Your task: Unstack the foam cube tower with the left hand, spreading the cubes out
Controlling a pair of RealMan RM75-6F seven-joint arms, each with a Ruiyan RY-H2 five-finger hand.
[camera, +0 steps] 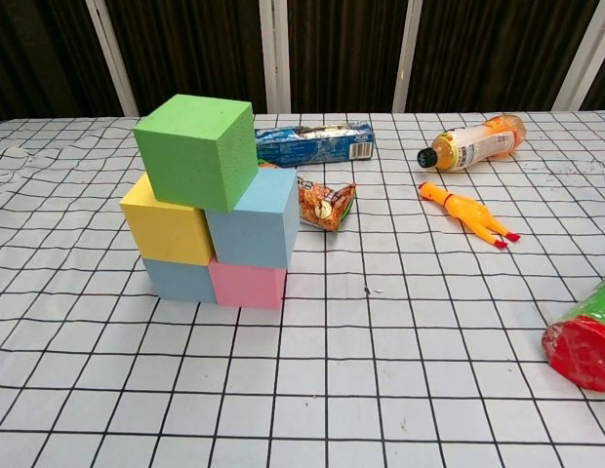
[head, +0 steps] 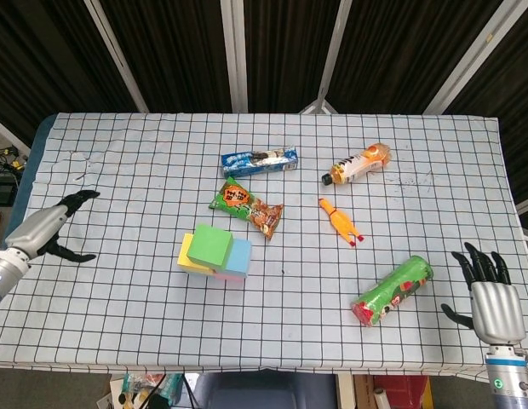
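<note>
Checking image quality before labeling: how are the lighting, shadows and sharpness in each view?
Head view: even light, sharp, only a faint shadow beside the cube tower, backdrop dark. Chest view: sharp too, soft shadow under the green cube, slight glare on the bottle.

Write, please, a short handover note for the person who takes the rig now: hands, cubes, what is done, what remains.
Left hand: open, holding nothing, over the table's left edge, apart from the tower.
Right hand: open, idle at the near right corner.
Tower: green cube on top, yellow cube and blue cube under it, grey-blue cube and pink cube at the bottom.
Done: nothing unstacked.
Left: lift off each cube, starting with green, and spread them out.
</note>
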